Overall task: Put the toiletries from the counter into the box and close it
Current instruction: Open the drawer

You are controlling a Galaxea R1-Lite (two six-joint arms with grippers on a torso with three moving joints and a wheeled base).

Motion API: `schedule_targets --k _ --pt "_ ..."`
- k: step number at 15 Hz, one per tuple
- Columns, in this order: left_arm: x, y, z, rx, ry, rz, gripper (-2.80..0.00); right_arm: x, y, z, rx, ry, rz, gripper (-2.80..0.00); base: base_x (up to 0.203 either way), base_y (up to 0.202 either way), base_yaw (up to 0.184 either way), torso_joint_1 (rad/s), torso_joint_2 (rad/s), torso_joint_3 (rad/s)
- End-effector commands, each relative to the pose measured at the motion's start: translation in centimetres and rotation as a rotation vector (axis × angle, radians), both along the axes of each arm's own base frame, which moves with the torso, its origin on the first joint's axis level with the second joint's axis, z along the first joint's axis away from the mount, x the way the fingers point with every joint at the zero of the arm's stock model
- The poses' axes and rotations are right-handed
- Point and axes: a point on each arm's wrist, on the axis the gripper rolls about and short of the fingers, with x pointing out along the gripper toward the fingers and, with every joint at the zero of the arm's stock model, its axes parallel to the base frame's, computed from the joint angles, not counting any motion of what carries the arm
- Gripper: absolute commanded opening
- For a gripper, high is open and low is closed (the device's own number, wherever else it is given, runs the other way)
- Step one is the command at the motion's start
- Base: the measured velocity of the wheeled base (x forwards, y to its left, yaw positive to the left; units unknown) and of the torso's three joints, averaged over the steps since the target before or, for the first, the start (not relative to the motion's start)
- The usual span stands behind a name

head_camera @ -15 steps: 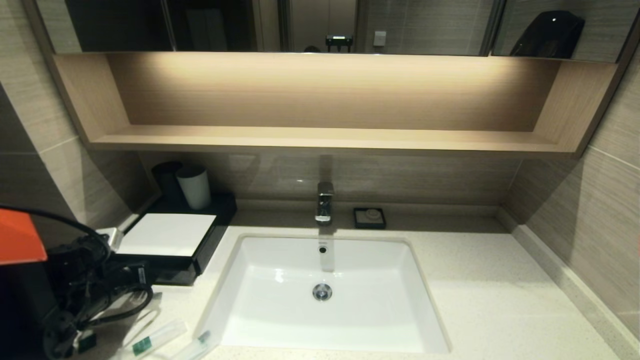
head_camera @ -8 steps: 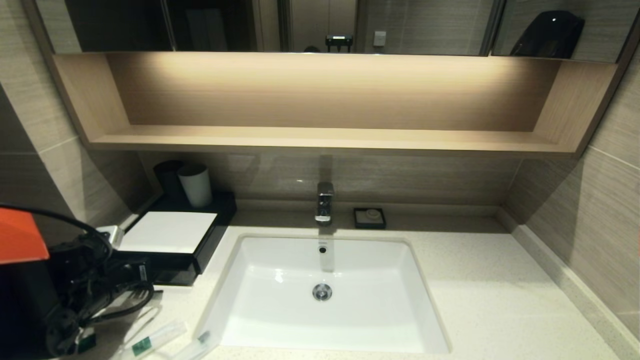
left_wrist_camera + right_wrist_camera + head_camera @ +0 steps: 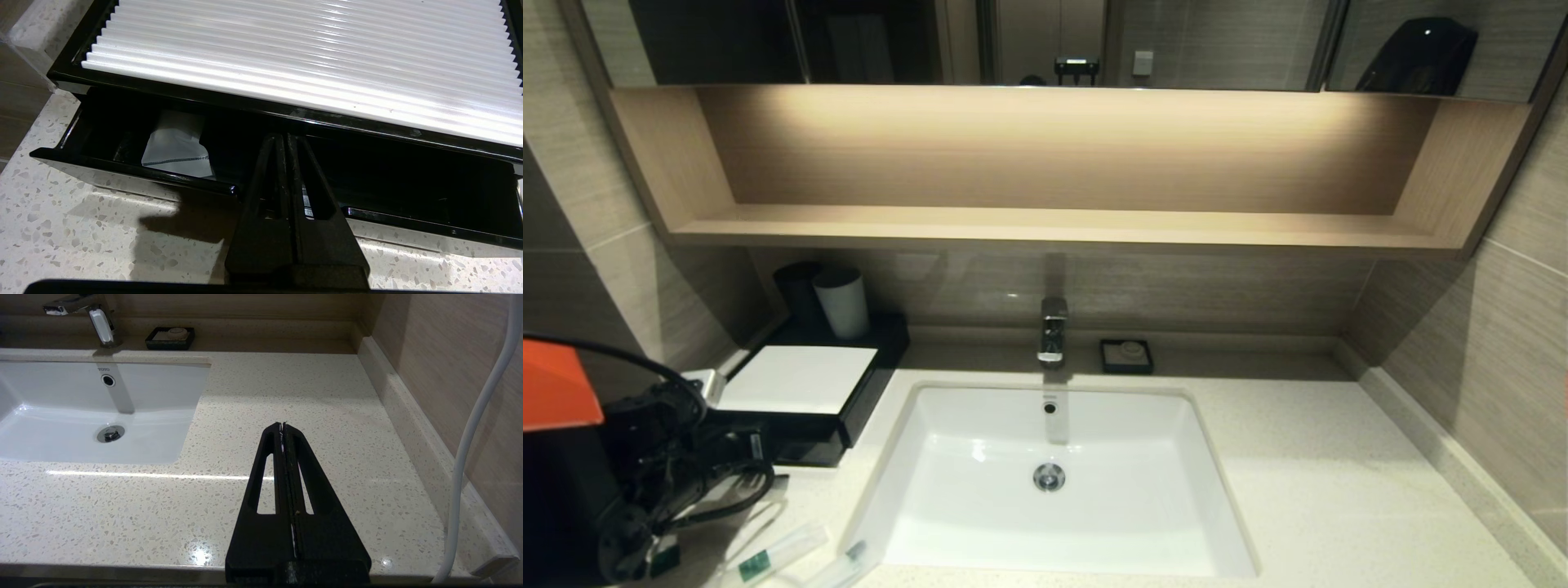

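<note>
Nearest, at seven o'clock, two toiletries [image 3: 774,554] are seen lying on the counter [image 3: 1323,490], unmoved since the earlier frame. The left gripper [image 3: 284,139], clenched empty, has stayed at the drawer [image 3: 135,173] front. Beyond, at eight o'clock, the box [image 3: 800,384] is unchanged. The right gripper [image 3: 282,426] is clenched over bare counter.

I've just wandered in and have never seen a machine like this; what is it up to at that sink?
It is tidying toiletries into the low black box with a ribbed white top. The left gripper, jaws shut, sits at the middle of the box's partly open black drawer, where one whitish packet already lies. Two slim clear-wrapped packets are still on the cream speckled counter. The right gripper is parked, shut, above that counter.
</note>
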Motion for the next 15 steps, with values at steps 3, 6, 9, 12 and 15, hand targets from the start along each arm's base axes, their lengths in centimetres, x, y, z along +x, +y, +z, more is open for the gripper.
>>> schedule_targets --k 3,6,9,12,15 --pt "-0.14 -0.03 0.02 0.000 -0.001 -0.001 -2.80 0.00 0.00 -0.01 0.000 0.000 0.000 -2.80 0.000 0.000 0.000 0.000 0.00 0.000" --pt "-0.22 -0.06 -0.17 -0.003 0.010 -0.002 -2.80 0.00 0.00 -0.01 0.000 0.000 0.000 -2.80 0.000 0.000 0.000 0.000 0.00 0.000" --pt "-0.26 -0.06 -0.36 -0.005 0.018 -0.001 -2.80 0.00 0.00 -0.01 0.000 0.000 0.000 -2.80 0.000 0.000 0.000 0.000 0.00 0.000" --pt "-0.34 -0.08 -0.35 -0.004 0.021 -0.001 -2.80 0.00 0.00 -0.01 0.000 0.000 0.000 -2.80 0.000 0.000 0.000 0.000 0.00 0.000" --pt "-0.55 -0.14 -0.40 0.010 0.035 -0.010 -2.80 0.00 0.00 -0.01 0.000 0.000 0.000 -2.80 0.000 0.000 0.000 0.000 0.00 0.000"
